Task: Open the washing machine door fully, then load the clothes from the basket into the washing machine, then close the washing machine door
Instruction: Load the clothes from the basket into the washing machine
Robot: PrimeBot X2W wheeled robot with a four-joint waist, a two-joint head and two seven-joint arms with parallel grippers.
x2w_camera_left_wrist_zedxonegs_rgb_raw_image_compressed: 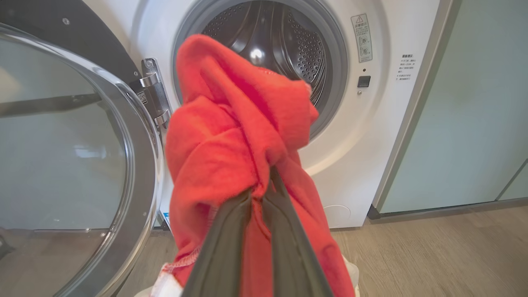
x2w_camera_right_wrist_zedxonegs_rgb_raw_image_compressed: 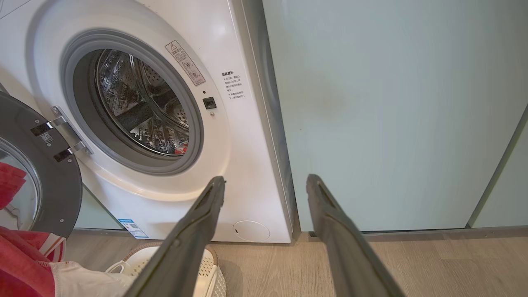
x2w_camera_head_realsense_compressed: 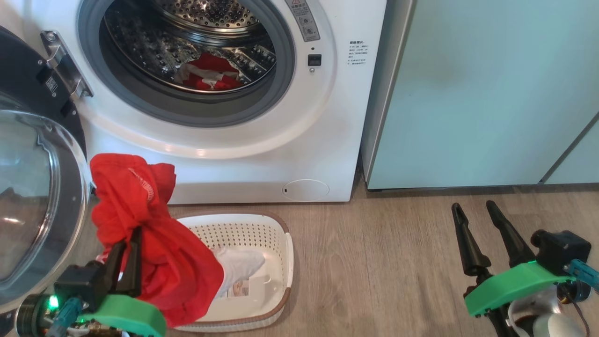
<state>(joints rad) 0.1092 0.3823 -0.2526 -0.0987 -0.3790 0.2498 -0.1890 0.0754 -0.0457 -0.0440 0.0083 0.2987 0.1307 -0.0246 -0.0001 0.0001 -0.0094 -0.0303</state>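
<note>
**Loading step: red garment up, drum next**

Door step looks done; the washing machine door point(x2w_camera_head_realsense_compressed: 28, 196) stands swung wide to the left of the washing machine point(x2w_camera_head_realsense_compressed: 327, 140), glass toward the robot. Loading is in hand. The left gripper point(x2w_camera_head_realsense_compressed: 128, 243) is clamped on a red garment point(x2w_camera_head_realsense_compressed: 140, 210), fingers pinched together w/ cloth bunched above and hanging below; it's held in front of the machine's lower left, tail draping into the basket point(x2w_camera_head_realsense_compressed: 276, 229). One red piece w/ white bands point(x2w_camera_head_realsense_compressed: 210, 72) lies in the drum point(x2w_camera_head_realsense_compressed: 187, 28) already; a white cloth point(x2w_camera_head_realsense_compressed: 241, 264) lies in the basket, yet to go; the basket sits on the floor just in front of the machine. The right gripper point(x2w_camera_head_realsense_compressed: 473, 206) hangs w/ fingers apart, holding nothing, well right of the machine.

Next move, as I judge it: carry the garment up & fwd thru the grey gasket, deep enough that no tail hangs over the lip; release; then the white cloth; then shut the door. Risk: cloth snagging on the door.

Room: wood-look plank floor point(x2w_camera_head_realsense_compressed: 374, 262); pale mint cabinet point(x2w_camera_head_realsense_compressed: 468, 93) close against the machine's right side.
</note>
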